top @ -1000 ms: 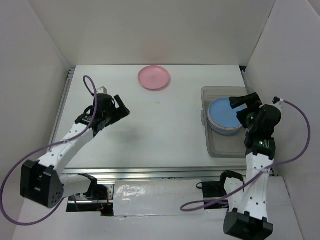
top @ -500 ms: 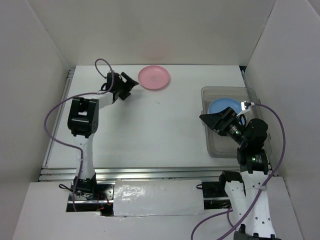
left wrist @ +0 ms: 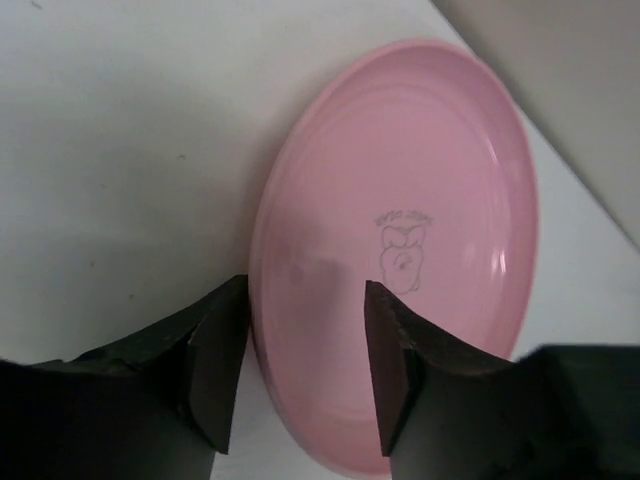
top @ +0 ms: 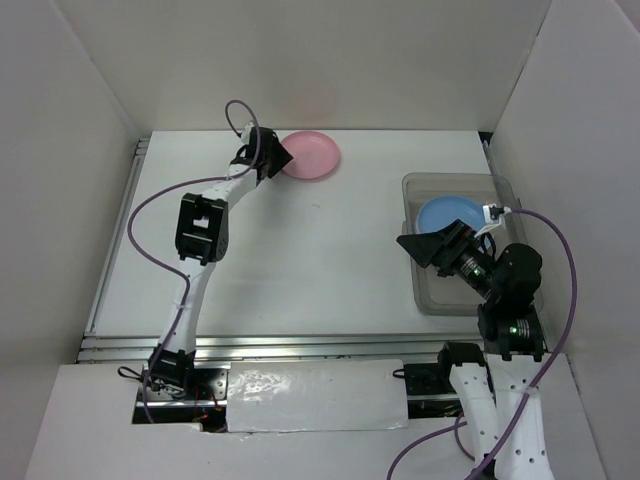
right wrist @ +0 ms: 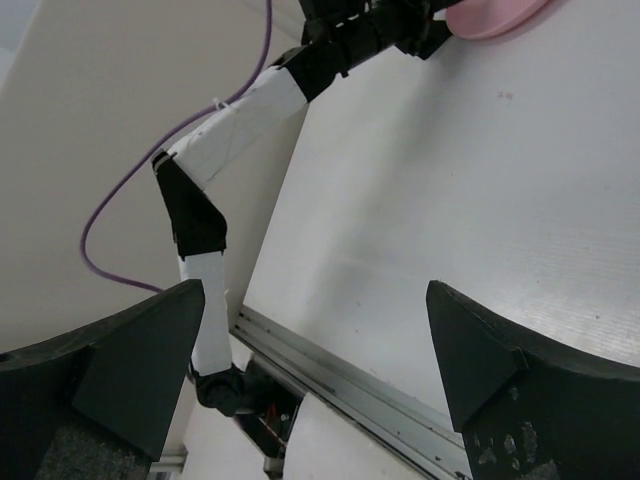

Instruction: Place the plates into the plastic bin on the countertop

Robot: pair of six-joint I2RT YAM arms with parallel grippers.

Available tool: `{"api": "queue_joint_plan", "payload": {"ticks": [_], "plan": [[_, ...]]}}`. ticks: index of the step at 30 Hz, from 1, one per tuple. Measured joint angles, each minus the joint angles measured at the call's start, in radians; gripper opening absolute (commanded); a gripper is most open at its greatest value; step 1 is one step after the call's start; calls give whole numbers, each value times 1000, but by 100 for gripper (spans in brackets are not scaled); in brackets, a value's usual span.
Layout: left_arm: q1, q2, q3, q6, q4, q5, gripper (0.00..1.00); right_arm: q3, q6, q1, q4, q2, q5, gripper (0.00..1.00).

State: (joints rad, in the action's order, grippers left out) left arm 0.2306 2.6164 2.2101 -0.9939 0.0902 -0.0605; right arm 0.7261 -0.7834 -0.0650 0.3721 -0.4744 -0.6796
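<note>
A pink plate (top: 315,153) lies at the far edge of the white countertop (top: 320,260). My left gripper (top: 275,157) has reached its near-left rim. In the left wrist view the pink plate (left wrist: 400,240) takes up the centre-right of the frame. The left gripper (left wrist: 300,370) is open, its jaws straddling the rim, one over the plate and one over the table beside it. A blue plate (top: 450,215) lies in the clear plastic bin (top: 425,290) at the right. My right gripper (top: 425,245) hangs open and empty over the bin's left side, and the right wrist view shows the right gripper (right wrist: 320,340) wide apart.
White walls enclose the table on the left, back and right. A metal rail (top: 300,345) runs along the near edge. The left arm (right wrist: 240,110) stretches across the left half toward the pink plate (right wrist: 495,15).
My left arm has stretched from the left middle to the pink plate, and its jaws have narrowed around the rim. My right gripper has drawn back from over the blue plate and tilted up.
</note>
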Motion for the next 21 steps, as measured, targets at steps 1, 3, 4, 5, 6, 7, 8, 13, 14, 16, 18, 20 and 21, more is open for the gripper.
{"api": "queue_joint_plan", "payload": {"ticks": [1, 3, 4, 5, 6, 7, 8, 13, 14, 16, 18, 20, 21], "plan": [[6, 0, 5, 8, 16, -21, 39, 11, 0, 0, 7, 6, -1, 100], [16, 0, 8, 20, 64, -56, 17, 35, 0, 0, 16, 22, -4, 100], [20, 0, 7, 24, 77, -64, 5, 45, 0, 1, 19, 32, -5, 100], [22, 1, 7, 27, 82, -69, 0, 55, 1, 2, 24, 42, -5, 100], [25, -2, 6, 31, 90, -76, 0, 66, 3, 2, 28, 51, -5, 100], [27, -7, -4, 29, 86, -84, 0, 74, 5, 2, 32, 57, -5, 100], [28, -19, -24, 27, 80, -92, 0, 82, 8, 2, 36, 61, -4, 100], [56, -293, -417, 25, 74, -195, 0, 76, 14, 5, 32, 57, 11, 100], [70, -386, -536, 29, 79, -225, 0, 67, 15, 9, 32, 53, 19, 100], [119, -573, -714, 75, 117, -272, 0, 55, 21, 29, 37, 23, 54, 100], [190, -743, -829, 110, 161, -296, 0, 53, 29, 52, 35, -34, 90, 100], [270, -878, -891, 138, 179, -302, 0, 54, 42, 97, 31, -118, 143, 100], [314, -939, -916, 153, 180, -299, 0, 55, 50, 121, 29, -163, 165, 100]]}}
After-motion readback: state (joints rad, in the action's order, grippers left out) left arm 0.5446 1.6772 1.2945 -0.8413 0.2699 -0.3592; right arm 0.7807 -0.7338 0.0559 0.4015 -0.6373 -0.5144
